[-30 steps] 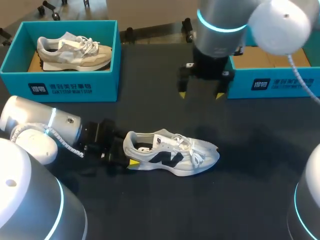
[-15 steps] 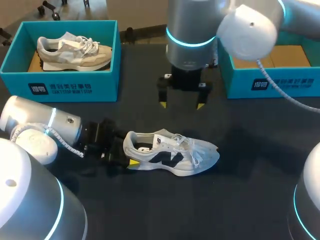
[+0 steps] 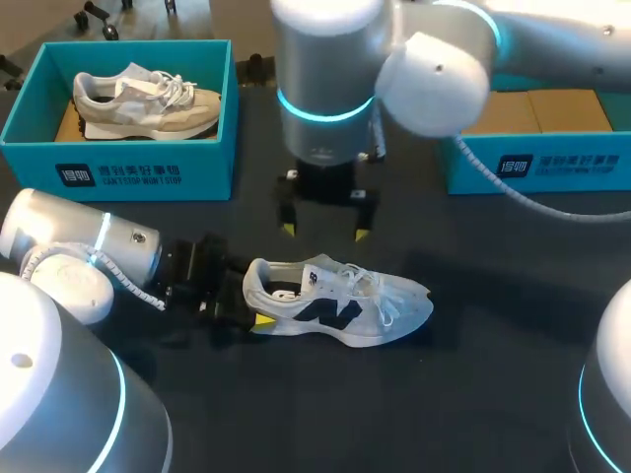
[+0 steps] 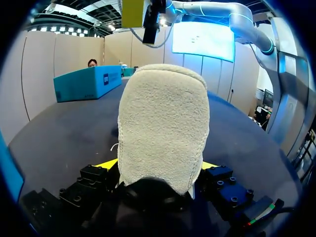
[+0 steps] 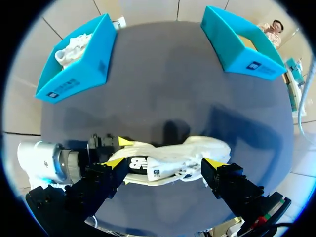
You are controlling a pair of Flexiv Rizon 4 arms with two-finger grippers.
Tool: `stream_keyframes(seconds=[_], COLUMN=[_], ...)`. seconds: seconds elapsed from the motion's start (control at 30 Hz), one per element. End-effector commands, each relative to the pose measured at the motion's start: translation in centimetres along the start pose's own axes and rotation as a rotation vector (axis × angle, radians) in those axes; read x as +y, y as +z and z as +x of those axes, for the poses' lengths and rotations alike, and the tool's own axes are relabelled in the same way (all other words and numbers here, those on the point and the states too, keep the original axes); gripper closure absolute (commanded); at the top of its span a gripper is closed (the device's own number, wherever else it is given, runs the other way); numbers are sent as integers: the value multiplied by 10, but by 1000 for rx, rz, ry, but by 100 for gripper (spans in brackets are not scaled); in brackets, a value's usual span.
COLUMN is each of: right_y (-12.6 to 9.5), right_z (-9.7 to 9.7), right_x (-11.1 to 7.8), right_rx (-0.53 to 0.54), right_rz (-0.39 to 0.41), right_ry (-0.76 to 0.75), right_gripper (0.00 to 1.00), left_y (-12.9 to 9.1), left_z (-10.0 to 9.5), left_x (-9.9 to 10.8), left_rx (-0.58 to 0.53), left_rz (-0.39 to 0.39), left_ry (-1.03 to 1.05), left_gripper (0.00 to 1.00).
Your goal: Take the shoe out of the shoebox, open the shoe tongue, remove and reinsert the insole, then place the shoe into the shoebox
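Head view: your left gripper (image 3: 251,305) clamps the shoe (image 3: 340,304), heel pinched between its jaws; your right gripper (image 3: 321,233) hangs just above the shoe, jaws spread wide, holding nothing.

A dark logo is seen on the side of the shoe (image 3: 340,313). Dark print beside a small square sign is seen on the front wall of the left shoebox (image 3: 118,177), behind the shoe. The same is seen on the right shoebox (image 3: 562,166). The small lines cannot be made out.
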State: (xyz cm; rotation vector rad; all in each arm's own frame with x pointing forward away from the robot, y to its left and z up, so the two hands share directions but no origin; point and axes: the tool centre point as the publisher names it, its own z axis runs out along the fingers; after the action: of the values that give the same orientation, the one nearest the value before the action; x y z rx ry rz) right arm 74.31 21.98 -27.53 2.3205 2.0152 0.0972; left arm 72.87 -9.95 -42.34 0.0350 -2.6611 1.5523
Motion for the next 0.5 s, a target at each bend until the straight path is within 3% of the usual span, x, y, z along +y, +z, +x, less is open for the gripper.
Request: stream_keyframes(seconds=[0.03, 0.27, 0.5], right_y=[14, 19, 19], right_z=[7, 0, 0], right_x=[-14, -31, -32], right_rx=[-44, -96, -108], right_rz=[-7, -26, -7], right_ry=[30, 58, 66], right_gripper=[0, 0, 0], left_y=[0, 0, 0], left_z=[-3, -3, -3], left_x=[1, 1, 1], left_rx=[1, 1, 1], left_rz=[-5, -5, -5], left_ry=[-1, -1, -1], left_gripper=[100, 100, 100])
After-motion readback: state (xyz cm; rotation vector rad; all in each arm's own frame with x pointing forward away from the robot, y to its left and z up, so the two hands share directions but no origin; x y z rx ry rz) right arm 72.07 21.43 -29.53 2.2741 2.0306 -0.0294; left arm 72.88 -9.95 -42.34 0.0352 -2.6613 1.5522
